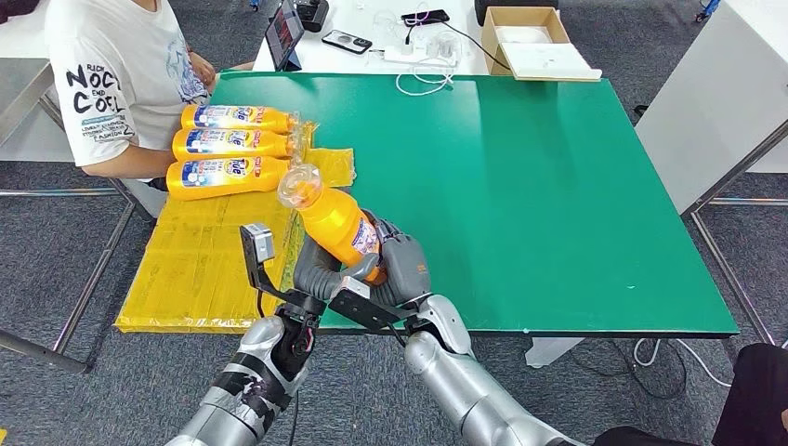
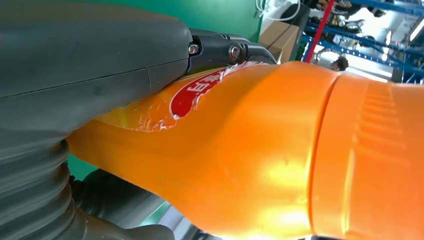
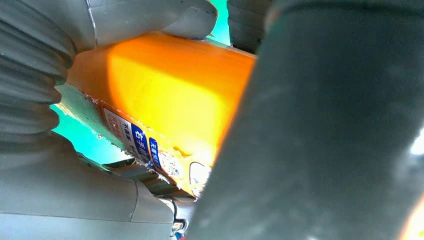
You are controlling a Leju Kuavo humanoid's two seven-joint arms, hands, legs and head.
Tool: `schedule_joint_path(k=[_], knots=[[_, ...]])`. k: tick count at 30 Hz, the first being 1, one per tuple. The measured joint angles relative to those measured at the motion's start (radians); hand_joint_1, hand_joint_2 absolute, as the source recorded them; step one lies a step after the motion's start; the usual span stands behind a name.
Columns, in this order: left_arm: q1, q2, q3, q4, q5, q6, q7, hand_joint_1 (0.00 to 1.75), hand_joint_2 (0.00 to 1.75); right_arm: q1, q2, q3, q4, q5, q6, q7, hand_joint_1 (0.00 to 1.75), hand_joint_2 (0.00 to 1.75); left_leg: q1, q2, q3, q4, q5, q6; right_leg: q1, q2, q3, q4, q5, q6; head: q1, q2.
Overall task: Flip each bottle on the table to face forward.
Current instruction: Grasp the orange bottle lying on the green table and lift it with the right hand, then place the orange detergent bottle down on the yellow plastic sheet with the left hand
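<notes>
While the head view lays out the whole table, we see both our hands meeting at its near edge around one orange bottle: the left hand is open around the lower body from the left, the right hand clasps it from the right, and the bottle is held tilted above the table with its clear cap end pointing up and away from us. Our left wrist view adds what the head view cannot give: a red label patch beside a thick grey finger, with darker fingers seen beneath the bottle's glossy waist. Our right wrist view shows the other side, a strip of blue and white label print along the bottle's edge, with grey fingers lying over the orange plastic.

Three more orange bottles lie side by side on a yellow plastic sheet at the table's left, labels up, caps toward the green table mat. A person in a white printed T-shirt sits beside them. Beyond the mat we see phones, a white cable and an open cardboard box on a white surface. Grey carpet lies below.
</notes>
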Motion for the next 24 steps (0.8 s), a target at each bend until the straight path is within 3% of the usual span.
schedule_joint_path(k=[9, 13, 24], knots=[[0.003, 0.0, 0.01, 0.001, 0.019, -0.004, 0.0, 0.0, 1.75, -0.012, 0.0, 0.014, 0.015, 0.0, 0.013, 0.002, 1.75, 1.75, 0.0, 0.0, 0.0, 0.0, 0.0, 0.0, 0.0, 0.0, 0.0, 0.0, 0.0, 0.0, 0.0, 0.0], [0.011, 0.0, 0.022, 0.002, 0.034, -0.004, -0.002, 1.75, 1.75, -0.023, 0.001, 0.028, 0.033, -0.002, 0.025, 0.004, 1.75, 1.75, 0.0, 0.0, 0.0, 0.0, 0.0, 0.0, 0.0, 0.0, 0.0, 0.0, 0.0, 0.0, 0.0, 0.0], [0.022, 0.0, 0.032, -0.012, 0.035, 0.012, -0.019, 1.75, 1.75, -0.03, 0.006, 0.048, 0.053, -0.019, 0.028, 0.004, 1.75, 1.75, 0.0, 0.001, 0.0, 0.0, 0.0, 0.0, 0.0, 0.0, -0.001, 0.0, 0.0, 0.0, 0.0, 0.0]])
